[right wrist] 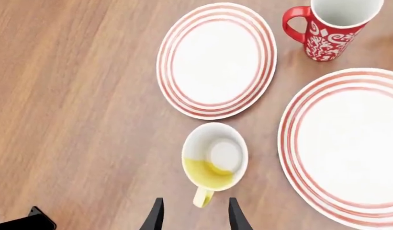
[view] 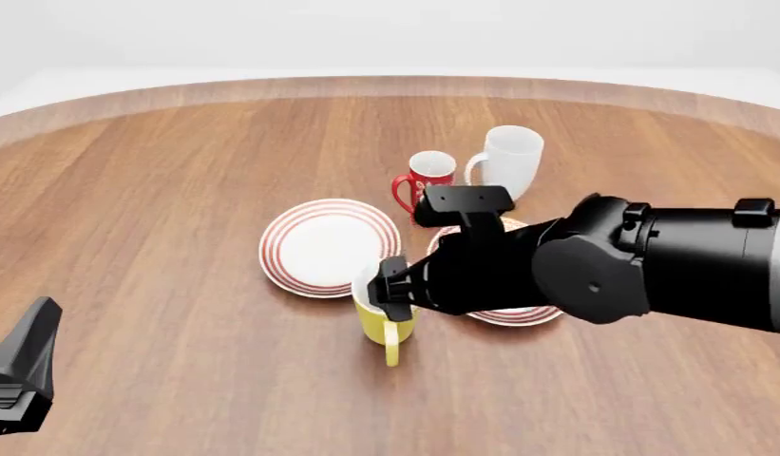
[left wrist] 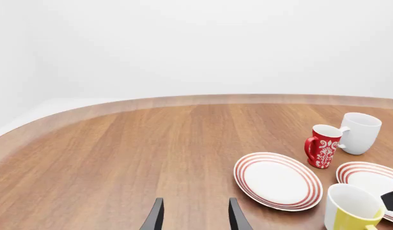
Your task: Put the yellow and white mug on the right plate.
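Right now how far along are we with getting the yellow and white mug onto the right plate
Nothing is placed yet. The yellow and white mug stands upright on the table, near the front edge of the left plate and off the right plate, which is bare. In hand: the right hand is open above the mug's handle, not gripping. The left hand is open and idle. Left: grasp, lift, set down.

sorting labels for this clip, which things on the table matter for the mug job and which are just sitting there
Part of the job:
- yellow mug with white inside
- right-hand round white plate with red rings
- right end effector, open above the mug

Just lying about:
- left white red-ringed plate
- red mug with white pattern
- tall white mug
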Robot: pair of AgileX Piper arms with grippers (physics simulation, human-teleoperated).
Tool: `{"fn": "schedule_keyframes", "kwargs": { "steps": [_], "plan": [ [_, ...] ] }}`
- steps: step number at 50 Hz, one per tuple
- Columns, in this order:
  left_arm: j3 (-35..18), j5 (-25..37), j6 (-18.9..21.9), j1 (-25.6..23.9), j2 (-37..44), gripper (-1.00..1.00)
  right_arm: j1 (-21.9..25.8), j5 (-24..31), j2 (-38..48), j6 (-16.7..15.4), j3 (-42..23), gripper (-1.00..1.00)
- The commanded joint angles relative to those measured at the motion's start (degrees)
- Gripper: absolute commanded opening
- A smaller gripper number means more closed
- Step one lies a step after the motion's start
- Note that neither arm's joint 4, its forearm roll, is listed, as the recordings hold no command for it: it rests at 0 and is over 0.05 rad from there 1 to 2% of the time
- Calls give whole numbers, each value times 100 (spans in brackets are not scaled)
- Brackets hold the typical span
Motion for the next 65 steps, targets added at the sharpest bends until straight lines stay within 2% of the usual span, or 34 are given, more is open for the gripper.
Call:
{"fn": "schedule_keyframes", "kwargs": {
  "steps": [1, 65],
  "plan": [
    [0, 0, 0, 0, 0, 100, 3, -387, 133, 142, 292, 100],
    [0, 0, 0, 0, 0, 100, 233, -1926, 1093, 762, 1000, 100]
  ]
}}
